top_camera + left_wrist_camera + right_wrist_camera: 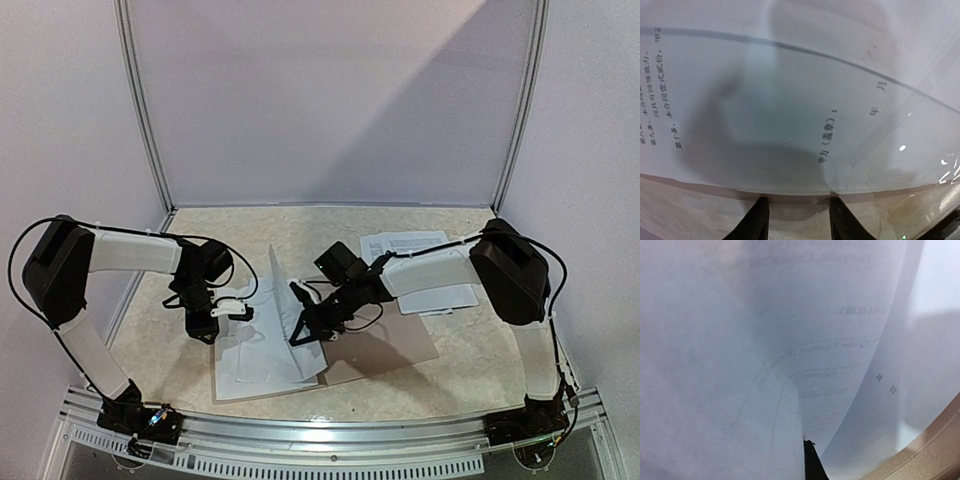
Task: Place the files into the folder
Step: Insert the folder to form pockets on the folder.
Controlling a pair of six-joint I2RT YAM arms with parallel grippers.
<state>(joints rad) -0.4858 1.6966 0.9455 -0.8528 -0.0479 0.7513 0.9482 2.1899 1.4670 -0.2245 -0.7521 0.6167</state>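
Pinches one lifted sheet [280, 288] in the right gripper [302, 322], jaws closed flat on the paper's edge. Fills the right wrist view with curved paper, showing just one dark fingertip [812, 460]. Stands that sheet nearly on edge over the middle of the open folder [390, 345], long axis running from 12 to 6 o'clock in the top view, roughly along the spine. Lies at 9 o'clock from the right gripper's fingers, leaning toward the flat stack of files [255, 368] that seems to rest on the folder's left half.

Hovers the left gripper [799, 212] at 9 o'clock of the raised sheet, over the stack's far left part, jaws partly apart and gripping nothing. Shows a sleeved page's near edge just ahead of its fingertips, at 12 o'clock in its own view.

Probably calls for laying the sheet down toward 9 o'clock onto the stack, the right arm steering, the left nearer for pressing the pile flat. Counts more loose sheets [405, 245] at 1 o'clock, beyond the folder, partly under the right arm.
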